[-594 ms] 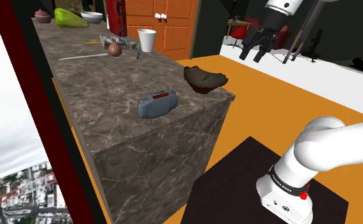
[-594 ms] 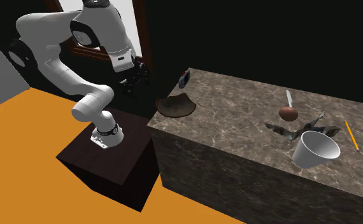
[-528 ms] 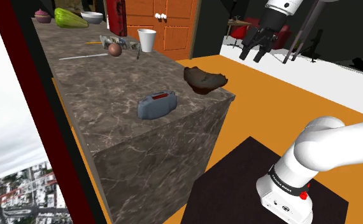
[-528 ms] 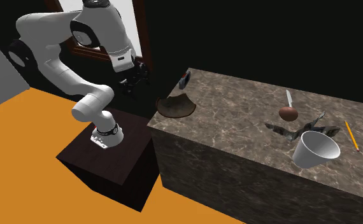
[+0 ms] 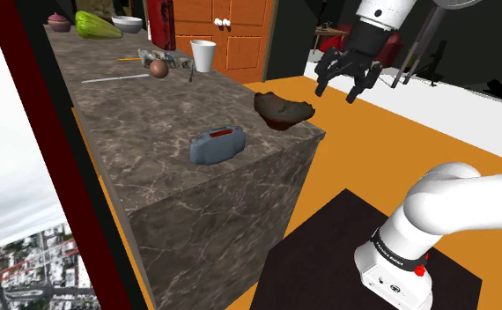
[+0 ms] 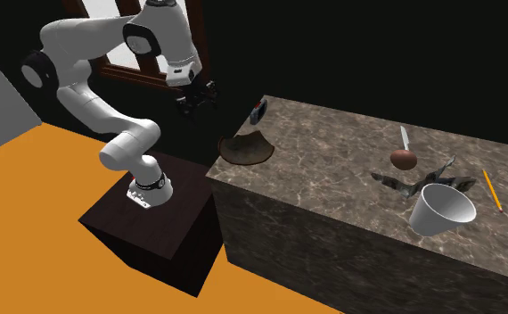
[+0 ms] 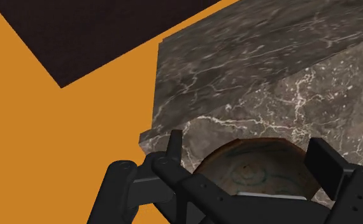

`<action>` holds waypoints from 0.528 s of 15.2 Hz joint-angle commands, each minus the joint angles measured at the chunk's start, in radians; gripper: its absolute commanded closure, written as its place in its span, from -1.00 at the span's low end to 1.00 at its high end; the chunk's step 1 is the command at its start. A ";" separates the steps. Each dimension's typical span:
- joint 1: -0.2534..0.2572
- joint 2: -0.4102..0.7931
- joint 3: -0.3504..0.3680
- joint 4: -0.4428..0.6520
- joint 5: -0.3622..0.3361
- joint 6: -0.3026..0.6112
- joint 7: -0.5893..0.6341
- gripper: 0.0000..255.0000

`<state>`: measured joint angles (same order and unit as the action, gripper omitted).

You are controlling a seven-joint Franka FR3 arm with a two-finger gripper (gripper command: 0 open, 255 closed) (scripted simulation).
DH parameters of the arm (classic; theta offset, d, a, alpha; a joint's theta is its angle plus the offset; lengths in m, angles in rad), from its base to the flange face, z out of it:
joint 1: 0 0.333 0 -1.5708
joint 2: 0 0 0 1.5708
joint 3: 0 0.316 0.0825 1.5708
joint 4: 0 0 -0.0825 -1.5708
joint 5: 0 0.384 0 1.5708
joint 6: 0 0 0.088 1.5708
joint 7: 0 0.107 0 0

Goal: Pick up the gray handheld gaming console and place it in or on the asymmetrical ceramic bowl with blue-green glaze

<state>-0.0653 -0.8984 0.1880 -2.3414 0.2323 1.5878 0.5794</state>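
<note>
A grey-blue handheld console (image 5: pixel 217 143) with a red strip lies near the front of the dark marble counter (image 5: pixel 152 176), apart from the bowl. The uneven brown bowl (image 5: pixel 282 109) sits on the counter's corner nearest the arm. My black gripper (image 5: pixel 339 88) hangs open in the air, off the counter's edge and just beyond the bowl, holding nothing. In the second exterior view the gripper (image 6: pixel 194 103) is left of and above the bowl (image 6: pixel 246 147), with the console (image 6: pixel 259 111) behind it. In the wrist view the bowl (image 7: pixel 263 168), with blue-green rings inside, lies between the spread fingers (image 7: pixel 323 162).
Farther along the counter are a white cup (image 5: pixel 203 55), a brown round object (image 5: pixel 158 68), a knife (image 6: pixel 405 137), a pencil (image 6: pixel 491 189) and a crumpled grey thing (image 6: pixel 421 178). Orange floor (image 7: pixel 65 146) lies below the gripper. The dark stand (image 5: pixel 364 264) is at lower right.
The gripper has swung toward the counter corner and the bowl, leftward and slightly lower in the shoulder view. It stays open. The console and bowl have not moved.
</note>
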 commanded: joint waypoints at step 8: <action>-0.123 0.092 0.333 0.100 0.158 0.016 0.589 -1.00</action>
<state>-0.1702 -0.8250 0.4830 -2.2630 0.3753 1.6026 1.0930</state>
